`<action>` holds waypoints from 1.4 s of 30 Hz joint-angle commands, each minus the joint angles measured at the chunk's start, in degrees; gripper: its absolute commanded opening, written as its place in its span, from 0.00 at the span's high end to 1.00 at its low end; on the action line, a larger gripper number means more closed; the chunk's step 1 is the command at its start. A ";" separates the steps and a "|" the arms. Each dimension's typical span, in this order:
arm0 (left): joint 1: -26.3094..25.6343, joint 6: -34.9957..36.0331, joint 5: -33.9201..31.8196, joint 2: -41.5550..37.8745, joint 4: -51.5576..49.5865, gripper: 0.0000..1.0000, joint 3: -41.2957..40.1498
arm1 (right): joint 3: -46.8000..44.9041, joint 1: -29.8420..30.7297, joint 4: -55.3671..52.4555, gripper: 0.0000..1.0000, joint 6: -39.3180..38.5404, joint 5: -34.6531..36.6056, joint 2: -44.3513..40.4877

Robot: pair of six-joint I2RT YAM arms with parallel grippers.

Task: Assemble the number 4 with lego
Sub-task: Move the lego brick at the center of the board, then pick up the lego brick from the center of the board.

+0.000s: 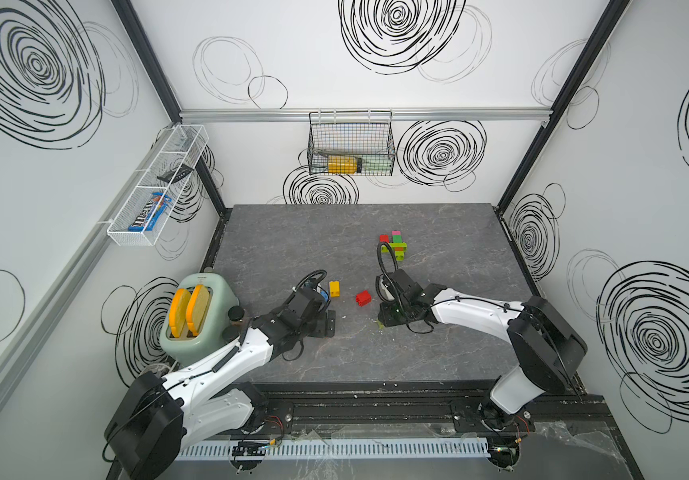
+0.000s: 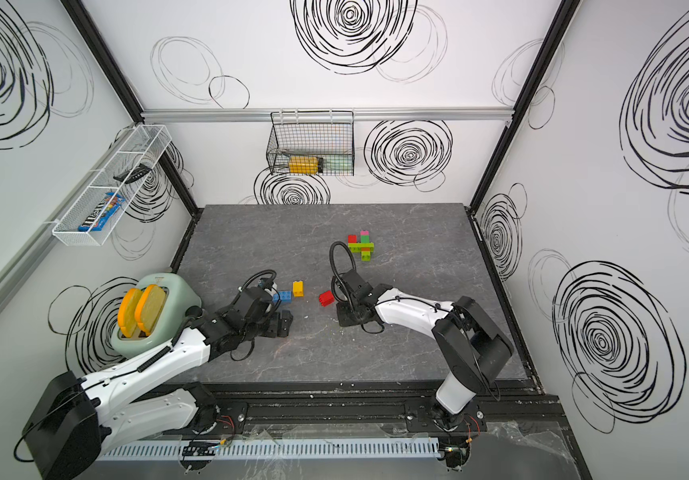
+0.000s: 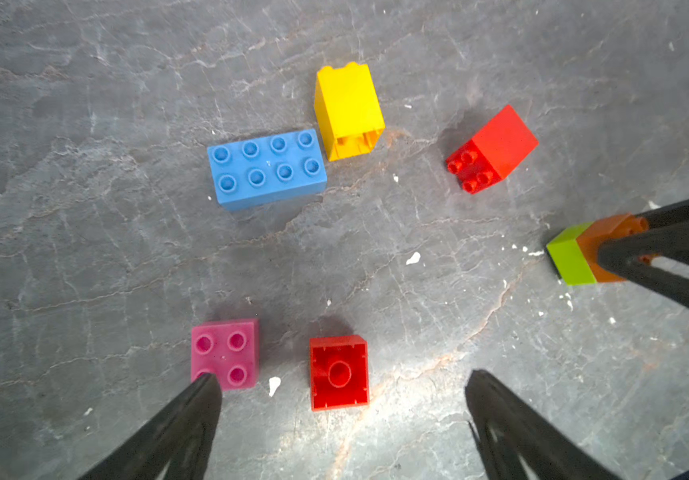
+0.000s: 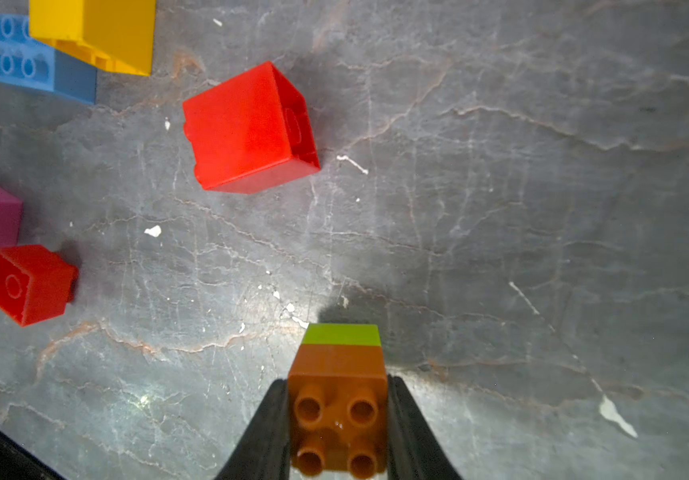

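The right gripper point(image 4: 337, 386) pinches an orange brick point(image 4: 338, 415) by its sides, with a lime green brick point(image 4: 342, 336) joined beneath it, low over the table point(image 1: 438, 353) near its middle. The left gripper point(image 3: 342, 379) hangs spread wide above a red brick point(image 3: 338, 372) lying hollow side up, with a pink brick point(image 3: 225, 353) just beside it. Beyond lie a blue brick point(image 3: 268, 168), a toppled yellow brick point(image 3: 349, 110) and a second red brick point(image 3: 492, 149). Toward the far edge sits a joined cluster point(image 1: 394, 245) of red, pink and green bricks.
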 commanded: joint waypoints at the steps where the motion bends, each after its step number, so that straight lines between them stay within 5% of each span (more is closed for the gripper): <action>1: -0.71 -0.94 -0.75 1.35 0.13 0.04 0.87 | -0.41 -0.40 -4.19 0.60 4.51 1.56 2.98; 6: -1.86 -1.02 0.23 3.25 0.06 0.04 0.52 | -0.13 0.32 -0.74 0.34 4.49 -0.87 -0.98; 12: -2.53 -1.95 1.64 5.57 1.49 0.03 -0.51 | -1.89 -0.06 2.42 0.21 3.01 -3.88 -5.92; 18: -2.79 -3.48 2.14 8.45 2.81 0.01 -0.84 | -3.01 -0.64 0.70 0.15 2.55 -2.93 -5.15; 27: -3.14 -2.96 3.24 11.47 4.17 0.14 -0.62 | -3.99 -0.41 6.26 0.16 -3.35 -15.62 -5.67; 31: -3.67 -2.62 -0.18 12.78 4.10 0.15 -0.12 | -4.58 -1.37 5.04 0.15 -2.37 -10.79 -7.29; 33: -3.85 -2.43 -2.01 13.81 4.12 0.17 0.26 | -5.24 -2.24 4.86 0.01 -1.55 -8.11 -8.60; 42: -4.29 -2.08 -2.45 19.14 5.53 0.40 1.97 | -12.42 -6.09 11.48 0.03 4.96 0.67 -19.62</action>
